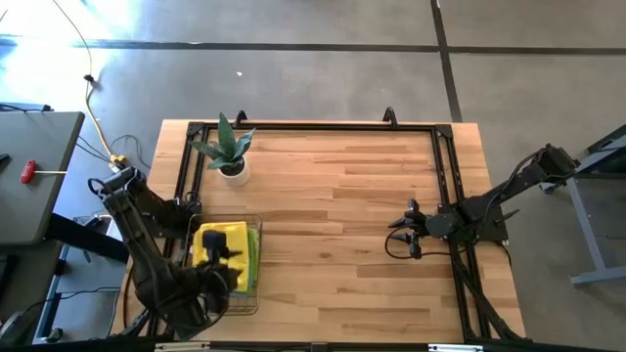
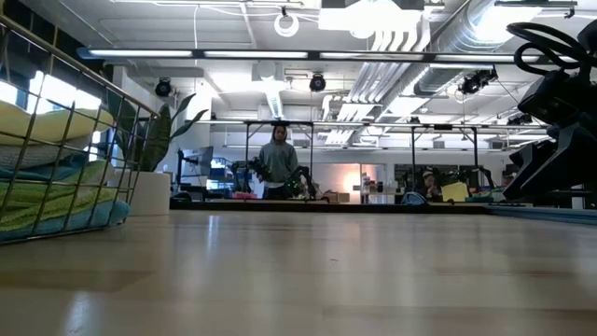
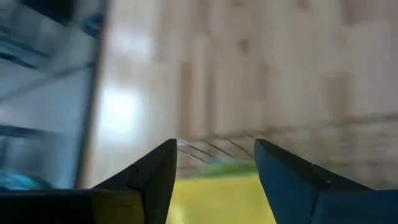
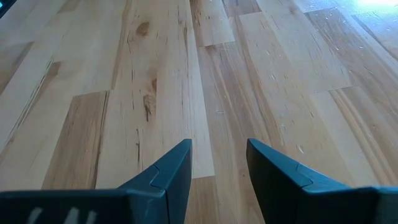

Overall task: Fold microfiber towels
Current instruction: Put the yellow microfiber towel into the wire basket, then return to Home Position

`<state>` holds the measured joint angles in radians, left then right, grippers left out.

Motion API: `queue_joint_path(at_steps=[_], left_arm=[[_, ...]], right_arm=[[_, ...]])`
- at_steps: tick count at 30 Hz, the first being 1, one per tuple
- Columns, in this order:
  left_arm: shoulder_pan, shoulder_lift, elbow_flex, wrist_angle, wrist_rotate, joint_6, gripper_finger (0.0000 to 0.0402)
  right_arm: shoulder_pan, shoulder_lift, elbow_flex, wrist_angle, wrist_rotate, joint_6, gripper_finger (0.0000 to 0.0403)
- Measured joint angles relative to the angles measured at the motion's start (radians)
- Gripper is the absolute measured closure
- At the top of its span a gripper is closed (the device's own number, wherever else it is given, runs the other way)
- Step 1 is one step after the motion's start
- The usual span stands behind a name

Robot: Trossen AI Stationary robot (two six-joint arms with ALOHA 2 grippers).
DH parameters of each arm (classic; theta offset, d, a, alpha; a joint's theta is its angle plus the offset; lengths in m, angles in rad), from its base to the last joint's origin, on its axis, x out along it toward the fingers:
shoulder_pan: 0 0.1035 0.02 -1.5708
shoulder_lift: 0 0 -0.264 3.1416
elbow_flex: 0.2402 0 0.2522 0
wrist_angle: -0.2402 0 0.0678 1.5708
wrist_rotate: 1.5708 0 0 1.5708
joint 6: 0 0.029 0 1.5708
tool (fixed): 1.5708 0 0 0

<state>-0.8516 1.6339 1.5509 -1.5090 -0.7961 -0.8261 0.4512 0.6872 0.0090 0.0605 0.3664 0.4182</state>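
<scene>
Left claw (image 1: 227, 256): mine, jaws parted, nothing held, over the wire basket (image 1: 250, 293).
Right claw (image 1: 409, 233): parted, empty, idle above bare desk (image 1: 333, 196).
Towels (image 1: 217, 240): stacked in basket, yellow on top, directly beneath my left claw.
Risk: pinching several layers, or snagging basket wire, dragging it.

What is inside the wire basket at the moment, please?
The basket holds stacked towels: a yellow towel on top, green and teal layers below. The left gripper hovers over them, jaws open, hiding part of the pile. How many towels there are cannot be told.
</scene>
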Motion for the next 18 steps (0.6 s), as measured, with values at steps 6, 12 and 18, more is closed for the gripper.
queue_joint_path(at_steps=[6, 12, 18], left_arm=[[0.106, -0.098, -0.039, -0.023, -0.090, 0.068, 0.0206], [0.281, -0.272, -0.226, 0.279, -0.001, 0.357, 0.0206], [0.433, -0.538, -0.527, 0.681, 0.140, 0.600, 0.0206]], right_arm=[[0.000, 0.000, 0.000, 0.000, 0.000, 0.000, 0.0256], [0.000, 0.000, 0.000, 0.000, 0.000, 0.000, 0.0256], [0.000, 0.000, 0.000, 0.000, 0.000, 0.000, 0.0256]])
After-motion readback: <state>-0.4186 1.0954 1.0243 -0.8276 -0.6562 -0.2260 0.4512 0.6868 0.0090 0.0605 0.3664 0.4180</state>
